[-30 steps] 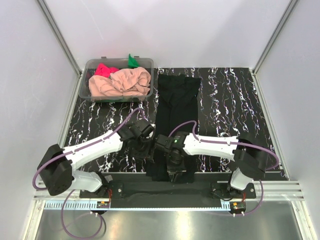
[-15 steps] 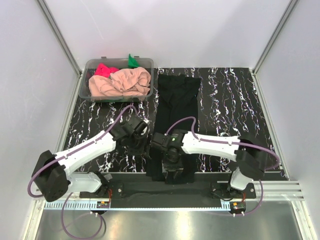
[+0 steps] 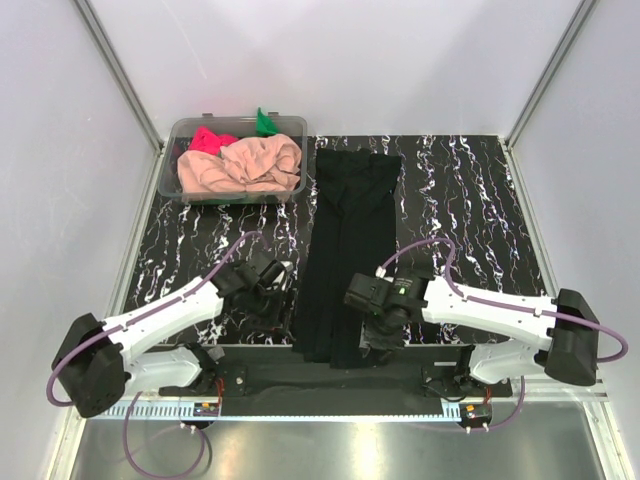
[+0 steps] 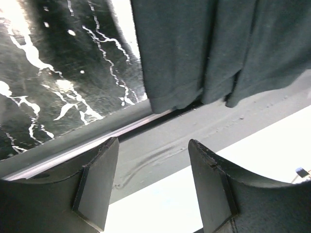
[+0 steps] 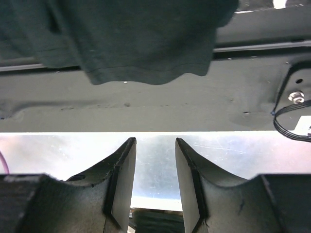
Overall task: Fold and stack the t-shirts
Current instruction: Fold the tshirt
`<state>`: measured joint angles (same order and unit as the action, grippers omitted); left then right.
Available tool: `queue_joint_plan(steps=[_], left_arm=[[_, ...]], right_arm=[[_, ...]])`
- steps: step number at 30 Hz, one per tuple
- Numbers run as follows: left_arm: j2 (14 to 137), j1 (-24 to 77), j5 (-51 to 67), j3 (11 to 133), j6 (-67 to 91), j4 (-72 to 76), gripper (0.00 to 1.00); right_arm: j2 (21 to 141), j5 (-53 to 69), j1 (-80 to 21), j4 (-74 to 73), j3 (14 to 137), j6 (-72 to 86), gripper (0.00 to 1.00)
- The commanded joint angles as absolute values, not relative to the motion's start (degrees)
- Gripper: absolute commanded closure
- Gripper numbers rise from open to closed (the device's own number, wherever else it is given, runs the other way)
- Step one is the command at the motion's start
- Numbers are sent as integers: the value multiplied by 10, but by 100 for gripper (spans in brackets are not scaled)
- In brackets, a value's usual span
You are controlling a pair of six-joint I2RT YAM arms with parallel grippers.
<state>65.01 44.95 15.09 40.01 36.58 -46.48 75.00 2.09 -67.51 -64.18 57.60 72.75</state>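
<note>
Lengthwise down the marbled black table (image 3: 460, 200) lies the black t-shirt (image 3: 345, 240), folded into a long narrow strip with its hem hanging over the near edge. In the clear plastic tub (image 3: 172, 165) at far left sit the crumpled peach-pink t-shirt (image 3: 245, 165), bright pink-red t-shirt (image 3: 208, 140) and green t-shirt (image 3: 264, 122). The left gripper (image 4: 153, 145), jaws spread and empty, is just left of the hem. The right gripper (image 5: 154, 143), jaws parted and empty, hovers by the hem.

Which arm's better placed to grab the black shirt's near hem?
Probably right: the right gripper hangs open at the black t-shirt's near hem; the left gripper, also open, sits beside it over the table.
</note>
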Motion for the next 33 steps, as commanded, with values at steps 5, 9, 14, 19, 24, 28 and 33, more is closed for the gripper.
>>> queue_joint_plan(steps=[5,9,14,19,24,28,33], left_arm=[[673,447,199,408,385,-424,35],[663,445,237,380,433,-382,35],[651,441,255,334,482,-327,34],[644,439,245,316,520,-313,35],[635,417,239,300,552,-283,34],[655,404,254,287,564,-249,34],[664,402,262,280,573,-229,34]], right_arm=[[719,-20,-679,-647,542,761,53],[654,-19,-679,-614,479,803,49],[485,-40,-679,-564,373,882,49],[422,-58,-679,-569,336,897,51],[438,-66,-679,-542,330,876,50],[377,-55,-679,-471,253,908,50],[295,-75,-679,-462,209,930,50]])
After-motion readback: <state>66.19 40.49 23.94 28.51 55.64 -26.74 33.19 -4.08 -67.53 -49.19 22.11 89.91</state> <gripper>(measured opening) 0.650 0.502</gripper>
